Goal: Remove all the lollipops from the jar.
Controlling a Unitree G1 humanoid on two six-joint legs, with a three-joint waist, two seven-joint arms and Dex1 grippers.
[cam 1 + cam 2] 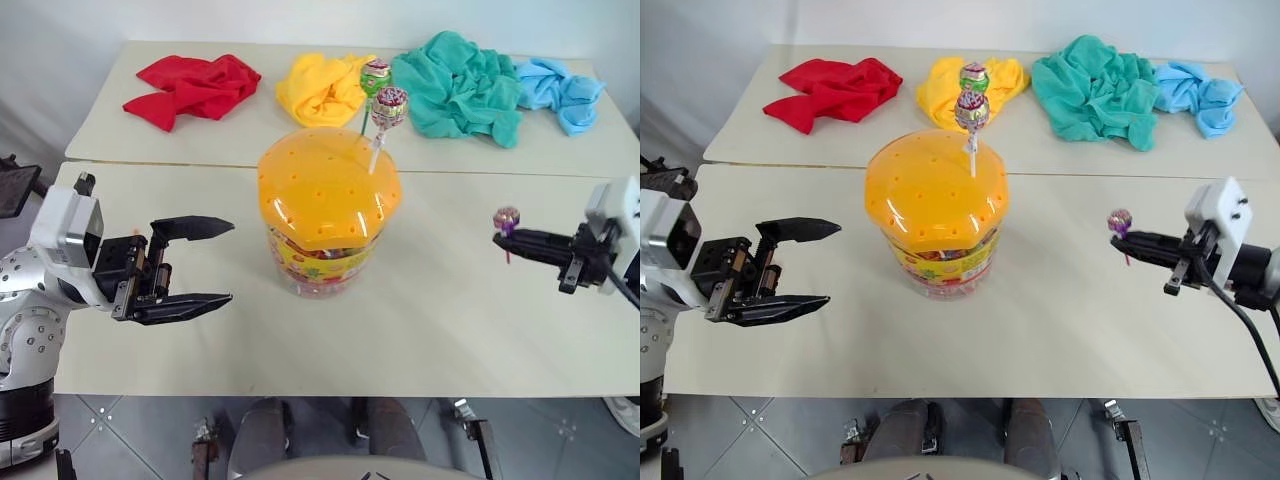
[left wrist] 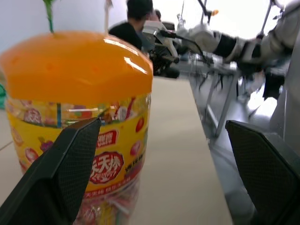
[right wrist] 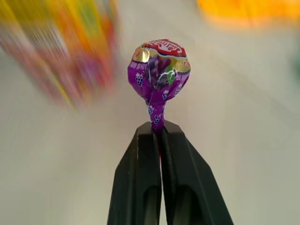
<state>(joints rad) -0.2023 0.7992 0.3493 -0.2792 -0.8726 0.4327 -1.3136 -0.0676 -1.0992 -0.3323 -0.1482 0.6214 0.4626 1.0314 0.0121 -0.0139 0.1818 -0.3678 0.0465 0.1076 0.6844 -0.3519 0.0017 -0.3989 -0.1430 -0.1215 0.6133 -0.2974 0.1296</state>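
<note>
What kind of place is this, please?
Probably a robot lab or test room: plain tables pushed together, sorted coloured cloths at the back, and in the left wrist view a seated person beside another robot arm.

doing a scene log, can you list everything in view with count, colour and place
jar: one, clear with a colourful label, orange holed dome lid, middle of the near table
lollipops in the lid: two, pink-purple and green, standing on sticks at the lid's far right side
purple lollipop: one, held clear of the jar, above the near table's right side
cloths: four, red, yellow, teal, light blue, in a row on the far table
tables: two, cream, near table and far table
person: one, dark top, background of the left wrist view
left gripper: open, beside the jar's left
right gripper: shut on the purple lollipop's stick
</note>
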